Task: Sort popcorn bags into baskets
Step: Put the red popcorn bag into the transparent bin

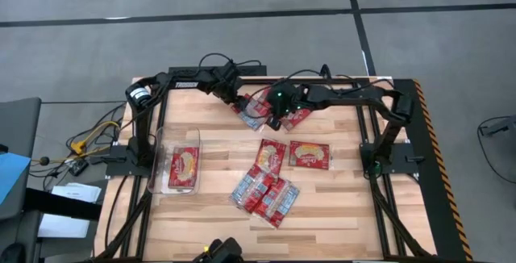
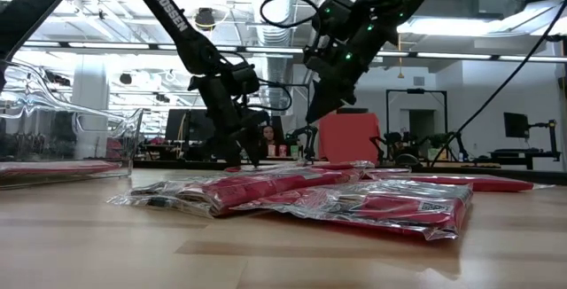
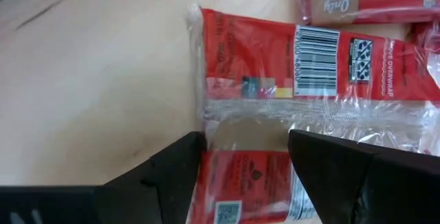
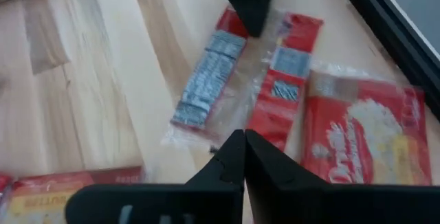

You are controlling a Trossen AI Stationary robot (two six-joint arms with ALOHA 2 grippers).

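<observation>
A red popcorn bag (image 3: 275, 59) lies print side up, barcode showing, near the table's far edge (image 1: 251, 111). My left gripper (image 3: 244, 141) is down at the table, open, with one finger on either side of that bag's short end. My right gripper (image 4: 242, 138) is shut and hangs above the table (image 2: 317, 112), just right of the left one and over the same bag (image 4: 206, 86). A second bag with a cream-yellow popcorn picture (image 4: 364, 135) lies beside it. The clear tub (image 1: 157, 162) stands at the left with one bag (image 1: 185, 166) lying flat inside. My left gripper comes at the bag's short end (image 3: 240, 117) slanting down from the far left, one finger just beyond that end and the other over the bag. Whether the fingers touch the bag, I cannot tell. The bag lies flat on the table.
Two single bags (image 1: 270, 156) (image 1: 310, 153) lie mid-table, and a pile of several overlapping bags (image 1: 266, 194) lies nearer the near edge. Black frame rails (image 1: 419, 134) run along the table's sides. Bare wood lies between the tub and the bags.
</observation>
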